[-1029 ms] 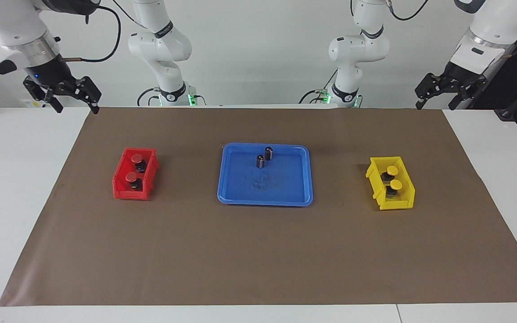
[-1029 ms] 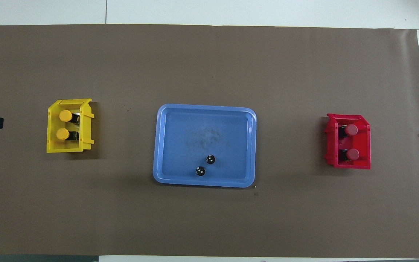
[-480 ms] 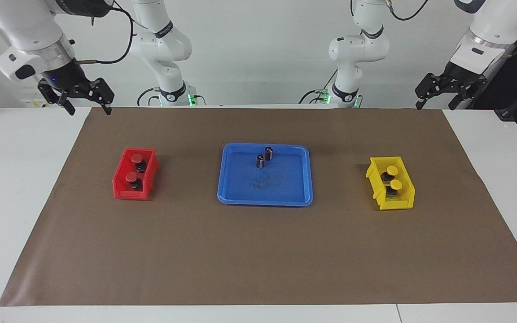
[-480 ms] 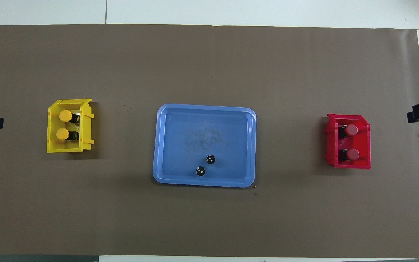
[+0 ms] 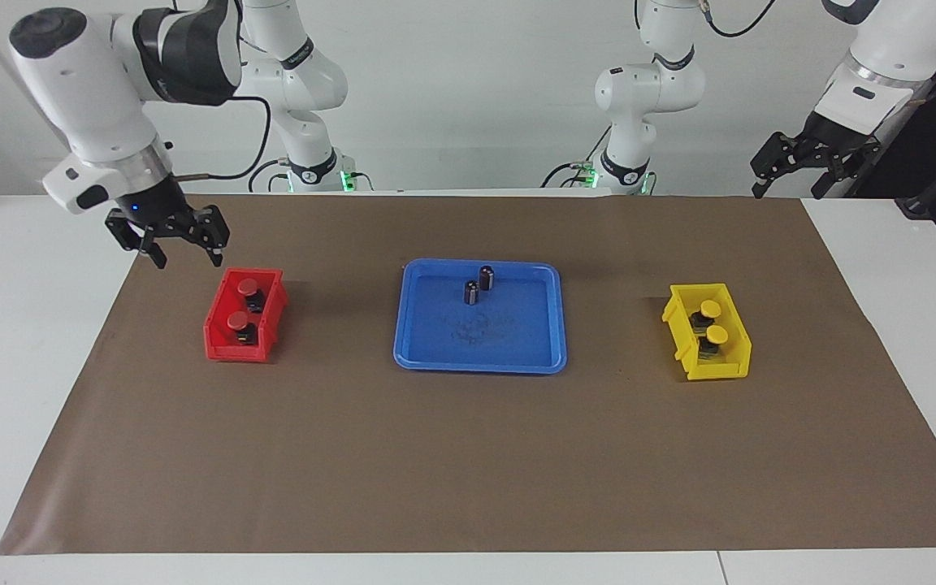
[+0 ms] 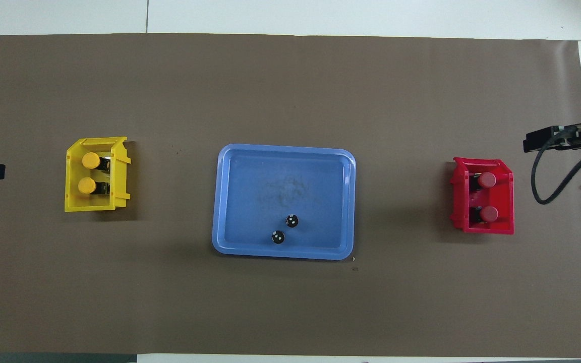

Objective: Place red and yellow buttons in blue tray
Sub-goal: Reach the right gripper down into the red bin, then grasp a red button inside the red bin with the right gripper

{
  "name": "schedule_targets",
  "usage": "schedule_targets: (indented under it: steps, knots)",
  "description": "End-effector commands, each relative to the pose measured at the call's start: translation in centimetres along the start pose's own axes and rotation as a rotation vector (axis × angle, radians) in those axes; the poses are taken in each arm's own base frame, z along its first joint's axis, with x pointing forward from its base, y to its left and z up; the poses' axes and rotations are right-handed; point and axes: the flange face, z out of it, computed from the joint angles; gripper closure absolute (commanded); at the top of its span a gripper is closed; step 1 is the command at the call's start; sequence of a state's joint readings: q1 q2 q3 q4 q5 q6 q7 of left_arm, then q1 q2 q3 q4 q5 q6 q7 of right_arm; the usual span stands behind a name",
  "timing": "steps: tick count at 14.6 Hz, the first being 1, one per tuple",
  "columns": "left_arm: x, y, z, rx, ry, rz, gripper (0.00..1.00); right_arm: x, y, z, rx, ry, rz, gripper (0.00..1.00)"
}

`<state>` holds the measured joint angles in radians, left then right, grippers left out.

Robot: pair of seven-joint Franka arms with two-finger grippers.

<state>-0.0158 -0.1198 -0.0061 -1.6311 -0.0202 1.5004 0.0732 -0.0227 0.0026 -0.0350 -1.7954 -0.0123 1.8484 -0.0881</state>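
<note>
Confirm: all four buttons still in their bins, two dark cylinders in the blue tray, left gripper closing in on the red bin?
Wrong arm. The facing view shows the right gripper, open, beside the red bin; the left gripper waits at the table's edge. The rest holds: red buttons there, yellow buttons in the yellow bin, two dark cylinders in the blue tray.

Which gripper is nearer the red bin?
Right. The right gripper hangs just beside the red bin; the left gripper waits at the table's other end, past the yellow bin.
</note>
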Motion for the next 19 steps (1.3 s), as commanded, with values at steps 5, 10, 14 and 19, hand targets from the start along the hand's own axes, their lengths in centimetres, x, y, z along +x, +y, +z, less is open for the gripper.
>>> schedule_targets:
  steps: [5, 10, 14, 19]
  knots:
    - [-1.3, -1.5, 0.0, 0.017, -0.021, -0.031, 0.0, 0.1, 1.2, 11.4, 0.045, -0.017, 0.065, 0.14]
    - [-1.2, -1.4, 0.2, 0.017, -0.013, -0.029, 0.0, -2.5, 1.0, 15.1, 0.045, -0.029, 0.052, 0.14]
    - [-1.1, -0.7, 0.1, 0.019, -0.009, -0.018, 0.0, -3.6, 0.8, 16.4, 0.041, 0.0, 0.05, 0.2]
    - [-1.4, -0.2, 0.2, 0.019, -0.023, -0.009, 0.0, -3.8, 1.0, 16.5, 0.04, 0.003, 0.051, 0.29]
